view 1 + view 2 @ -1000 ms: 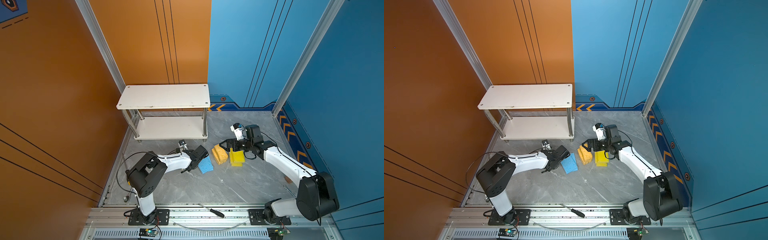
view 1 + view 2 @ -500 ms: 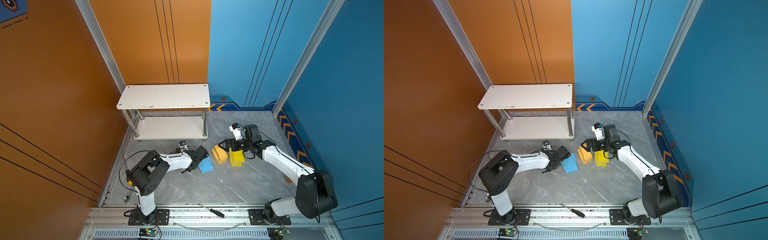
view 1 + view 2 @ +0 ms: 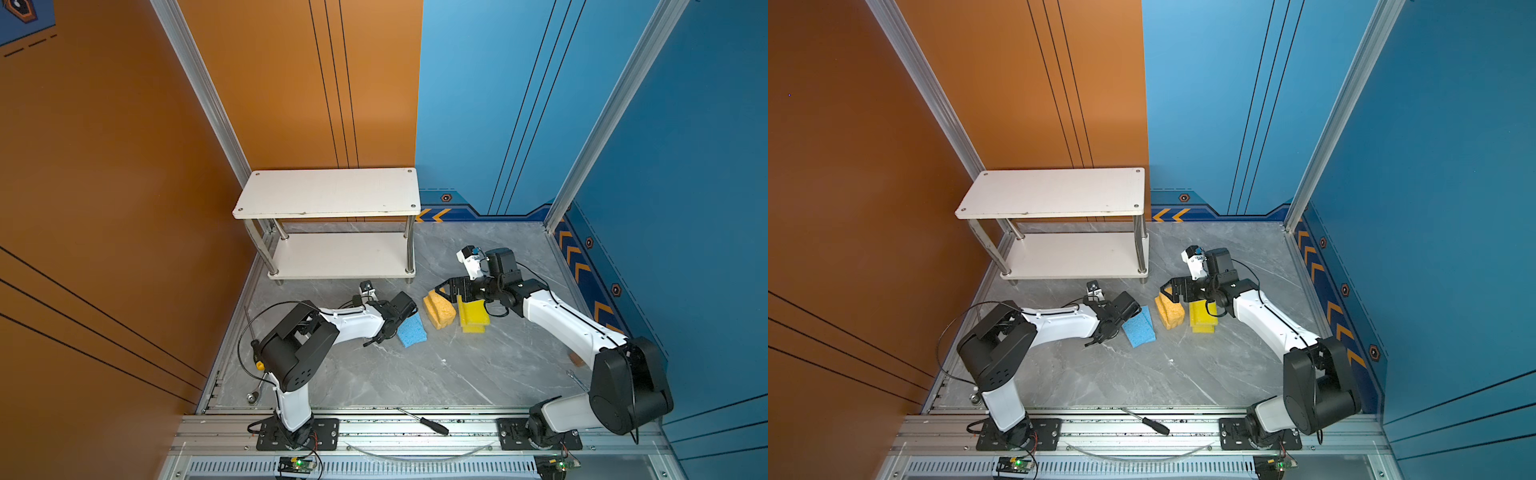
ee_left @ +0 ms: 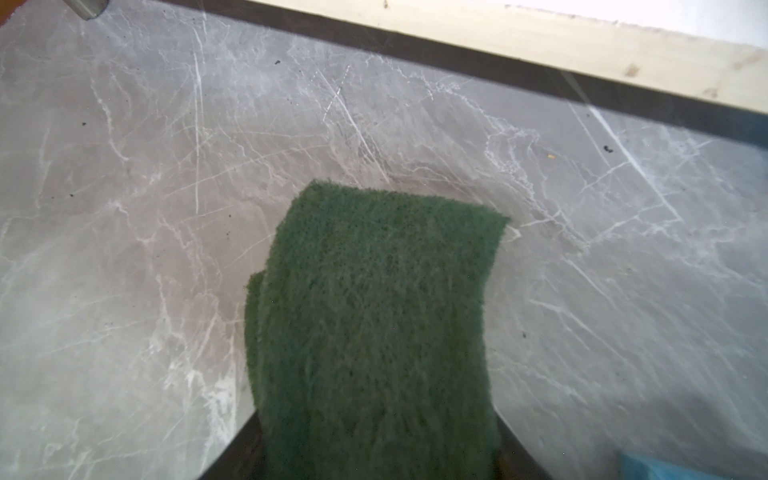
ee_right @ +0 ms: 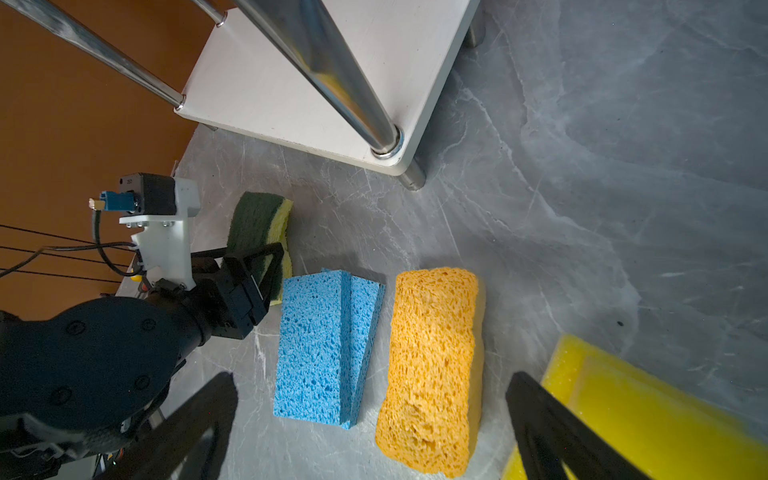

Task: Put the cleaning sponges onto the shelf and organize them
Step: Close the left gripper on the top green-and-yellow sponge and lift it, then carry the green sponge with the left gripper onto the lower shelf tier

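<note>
My left gripper [image 3: 409,309] is shut on a dark-green-on-yellow sponge [image 4: 374,311], low over the floor in front of the shelf [image 3: 328,193]. The right wrist view shows that sponge [image 5: 257,224] standing on edge in its jaws. A second green edge [image 4: 254,316] shows beside it. Two light blue sponges [image 3: 411,330] lean together on the floor just right of the left gripper. Further right come the orange sponges [image 3: 438,309], then the stacked yellow sponges [image 3: 471,316]. My right gripper [image 3: 451,291] hangs open above the orange sponge [image 5: 432,365], holding nothing.
Both white boards of the shelf [image 3: 1054,191] are bare; its near chrome leg [image 5: 332,75] stands close to the sponges. A screwdriver [image 3: 424,422] lies on the front rail. Orange and blue walls close in the back and sides.
The left gripper's jaws have closed onto the green-on-yellow sponge. The right arm has edged slightly left over the orange sponge.
</note>
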Controlling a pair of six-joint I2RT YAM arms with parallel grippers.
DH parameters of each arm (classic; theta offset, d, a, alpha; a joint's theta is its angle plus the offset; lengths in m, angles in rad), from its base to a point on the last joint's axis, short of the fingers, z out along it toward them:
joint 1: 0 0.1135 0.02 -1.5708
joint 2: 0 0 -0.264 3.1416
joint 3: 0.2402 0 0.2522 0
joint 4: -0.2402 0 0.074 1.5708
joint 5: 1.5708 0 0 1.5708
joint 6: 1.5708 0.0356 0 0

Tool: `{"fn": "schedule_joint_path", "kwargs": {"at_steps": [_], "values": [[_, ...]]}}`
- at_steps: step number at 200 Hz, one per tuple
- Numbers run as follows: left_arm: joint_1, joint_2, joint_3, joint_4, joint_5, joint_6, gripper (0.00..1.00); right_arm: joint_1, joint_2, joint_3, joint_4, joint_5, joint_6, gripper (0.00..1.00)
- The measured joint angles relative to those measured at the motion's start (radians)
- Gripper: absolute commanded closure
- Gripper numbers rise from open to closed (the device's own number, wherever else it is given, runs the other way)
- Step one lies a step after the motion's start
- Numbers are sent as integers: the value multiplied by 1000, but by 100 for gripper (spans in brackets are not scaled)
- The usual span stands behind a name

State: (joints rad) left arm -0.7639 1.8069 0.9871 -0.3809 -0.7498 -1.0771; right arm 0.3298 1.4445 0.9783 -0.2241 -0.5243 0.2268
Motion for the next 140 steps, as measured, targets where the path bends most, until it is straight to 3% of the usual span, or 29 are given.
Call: {"fn": "schedule_joint_path", "kwargs": {"at_steps": [140], "values": [[-10, -79, -17, 32, -5, 85, 44, 6, 2, 0, 0, 0, 0, 0]]}}
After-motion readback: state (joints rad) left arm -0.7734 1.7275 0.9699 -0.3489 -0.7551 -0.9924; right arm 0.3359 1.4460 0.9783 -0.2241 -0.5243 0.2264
